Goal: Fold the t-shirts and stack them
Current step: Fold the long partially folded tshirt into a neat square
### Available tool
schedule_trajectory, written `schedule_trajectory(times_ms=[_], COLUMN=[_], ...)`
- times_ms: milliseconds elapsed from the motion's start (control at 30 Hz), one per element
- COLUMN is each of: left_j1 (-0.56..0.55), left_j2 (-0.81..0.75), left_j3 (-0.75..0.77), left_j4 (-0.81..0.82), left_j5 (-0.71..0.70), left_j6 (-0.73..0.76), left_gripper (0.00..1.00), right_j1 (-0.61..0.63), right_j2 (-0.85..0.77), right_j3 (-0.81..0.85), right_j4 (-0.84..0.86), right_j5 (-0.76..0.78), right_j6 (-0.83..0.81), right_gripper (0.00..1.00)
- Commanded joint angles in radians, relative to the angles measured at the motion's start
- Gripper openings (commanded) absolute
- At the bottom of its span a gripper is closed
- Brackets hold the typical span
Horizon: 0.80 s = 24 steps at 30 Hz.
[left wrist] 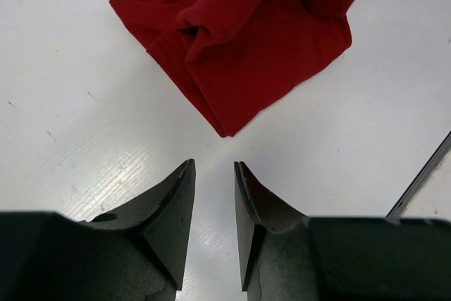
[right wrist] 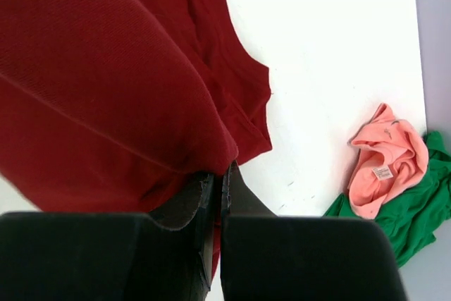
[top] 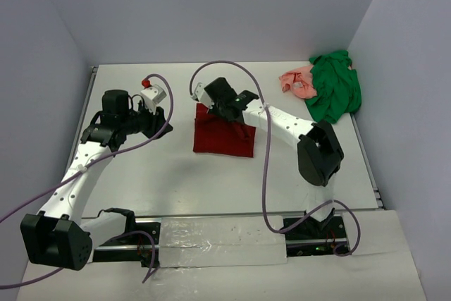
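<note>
The step in hand looks like a fold of the maroon shirt (top: 224, 135), which lies partly folded in a rough square in the middle of the table (top: 141, 174). The right gripper (right wrist: 218, 181) has a bunched ridge of the shirt at its far edge. To do this fold well, the pinched edge should probably travel low over the cloth and come down square with the opposite edge. It should be let go only once the layer lies flat, so no lump stays trapped underneath. A lift that is too high could drag the whole shirt along instead of folding it. The loose side towards the left arm may need pressing down.

The right gripper's jaws are closed almost together on the maroon cloth, with a thick fold squeezed between the tips. The left gripper (left wrist: 213, 167) hangs just to the left of the maroon shirt, pointing at its nearest corner but not touching it. Its jaws stand a narrow gap apart with nothing between them, only bare table below.

The green shirt (top: 332, 88) lies crumpled well to the right of the maroon shirt, in the far corner. The pink shirt (top: 297, 81) is bunched against the green one's left side. Neither is folded yet.
</note>
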Motion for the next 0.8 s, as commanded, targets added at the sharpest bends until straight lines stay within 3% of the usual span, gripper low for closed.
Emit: schedule_trajectory(times_ms=[0, 267, 300, 400, 500, 767], left_j1=[0.007, 0.007, 0.007, 0.007, 0.007, 0.007], left_j2=[-0.025, -0.009, -0.008, -0.002, 0.001, -0.005], left_j3=[0.041, 0.035, 0.034, 0.028, 0.021, 0.017], left_j4=[-0.003, 0.0, 0.0, 0.003, 0.008, 0.008], left_j5=[0.03, 0.041, 0.042, 0.044, 0.047, 0.045], left_j6=[0.015, 0.021, 0.021, 0.024, 0.024, 0.023], left_gripper=[0.38, 0.38, 0.38, 0.38, 0.38, 0.39], right_j1=[-0.021, -0.065, -0.071, -0.1, -0.113, -0.104], right_j2=[0.045, 0.134, 0.148, 0.196, 0.195, 0.098], right_j3=[0.062, 0.076, 0.084, 0.101, 0.064, 0.032], right_j4=[0.056, 0.132, 0.145, 0.19, 0.292, 0.366], right_j5=[0.013, 0.038, 0.055, 0.098, 0.116, 0.11], right_j6=[-0.029, -0.037, -0.035, -0.032, -0.035, 0.044], right_gripper=[0.0, 0.0, 0.22, 0.49, 0.59, 0.59])
